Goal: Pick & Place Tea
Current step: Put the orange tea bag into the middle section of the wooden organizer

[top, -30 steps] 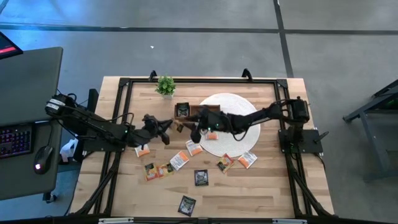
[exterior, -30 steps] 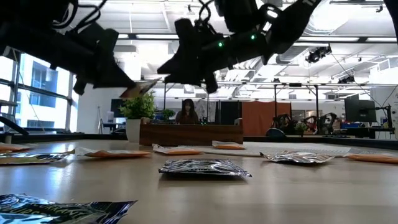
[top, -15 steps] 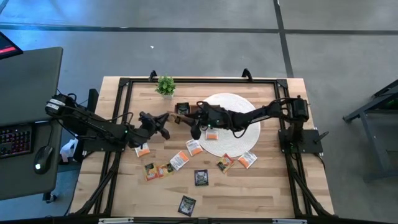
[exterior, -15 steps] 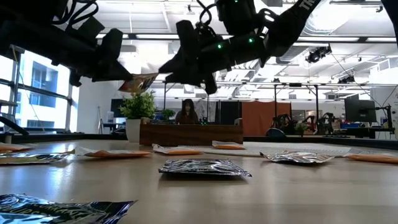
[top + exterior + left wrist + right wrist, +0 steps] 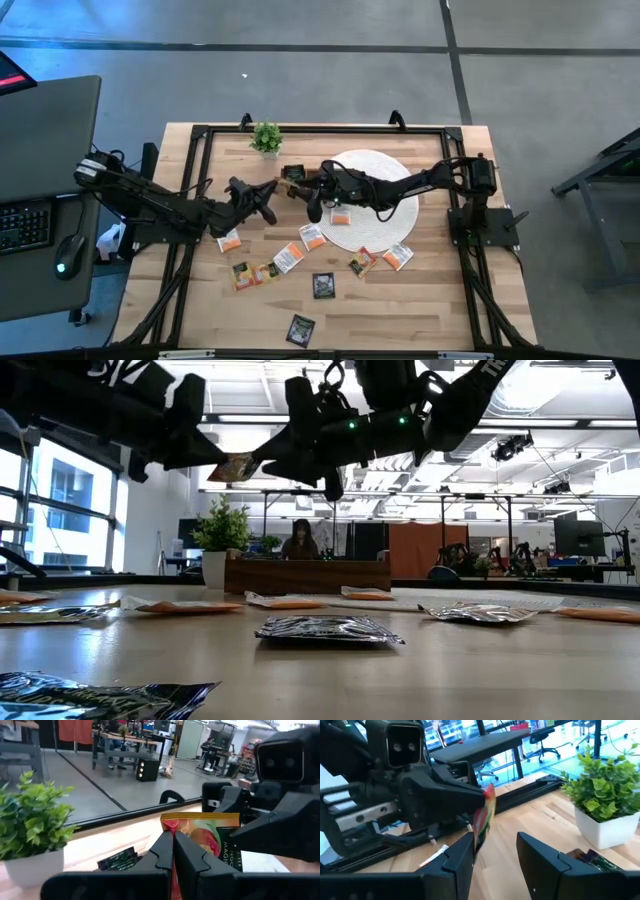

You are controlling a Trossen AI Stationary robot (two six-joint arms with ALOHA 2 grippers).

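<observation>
The wooden table (image 5: 430,300) carries a round white woven mat (image 5: 372,235) just right of centre, with a dark wooden tray (image 5: 296,178) at its 9 o'clock edge and a small potted plant (image 5: 266,138) toward the table's 11 o'clock corner. The left arm reaches in from 9 o'clock and the right arm from 3 o'clock across the mat, so that both meet above the tray. The left gripper (image 5: 272,190) is clamped tight on one yellow-brown tea sachet (image 5: 207,834), held up in the air with its free end pointing at the other arm. The right gripper (image 5: 312,190) stands partly open, with nothing between its fingers (image 5: 462,851), and the sachet's edge sits just in front of that gap; whether it touches a finger is unclear. The remaining sachets lie loose: white-and-orange ones (image 5: 313,237) around the mat's 6 to 8 o'clock rim and on the mat itself, black ones (image 5: 323,285) toward the table's 6 o'clock edge, and more inside the tray.
</observation>
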